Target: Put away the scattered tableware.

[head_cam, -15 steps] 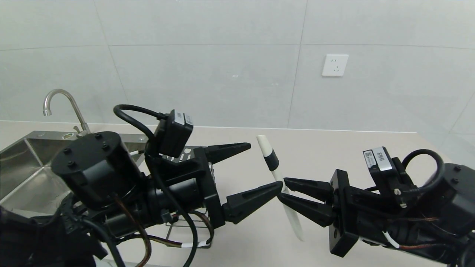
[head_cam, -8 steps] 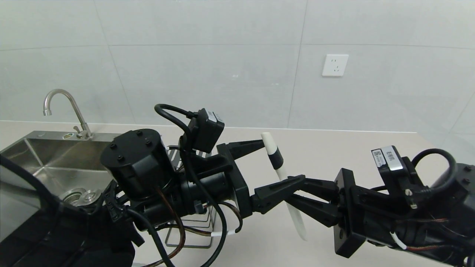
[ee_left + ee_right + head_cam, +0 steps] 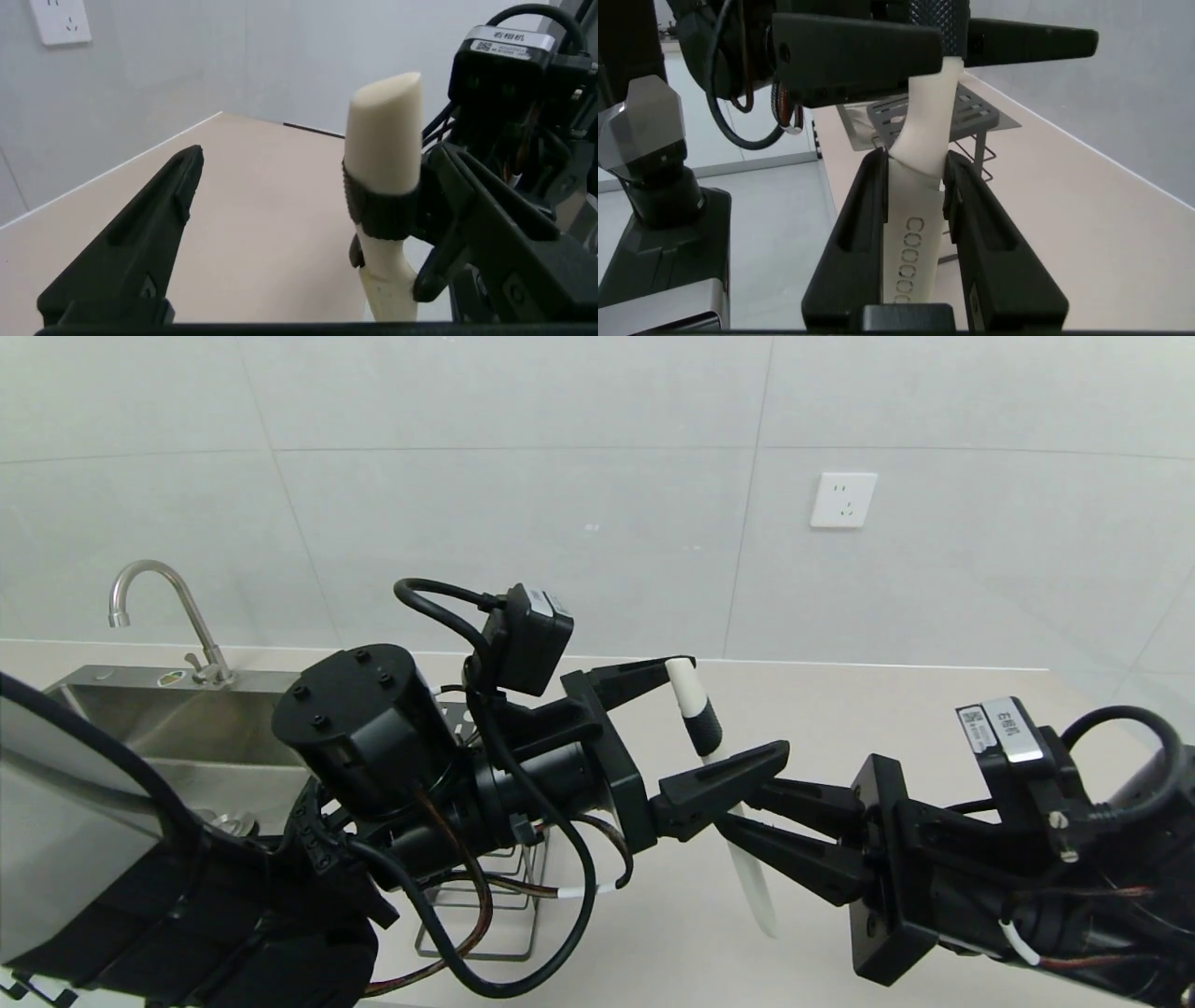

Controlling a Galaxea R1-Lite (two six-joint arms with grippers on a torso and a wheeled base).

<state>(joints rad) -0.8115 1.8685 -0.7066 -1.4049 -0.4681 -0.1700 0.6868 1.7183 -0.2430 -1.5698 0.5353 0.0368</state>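
One knife (image 3: 752,882) is up off the tabletop (image 3: 887,709), beside the rack (image 3: 966,110). The right tool (image 3: 736,807) pinches its blade, and the left tool (image 3: 735,705) gapes wide around its handle. Racking it is not yet done, I'd judge.

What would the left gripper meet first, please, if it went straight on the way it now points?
Most likely the white utensil clamped in the right gripper: its black-banded handle stands between the open fingers of the left gripper. Depth is hard to judge exactly.
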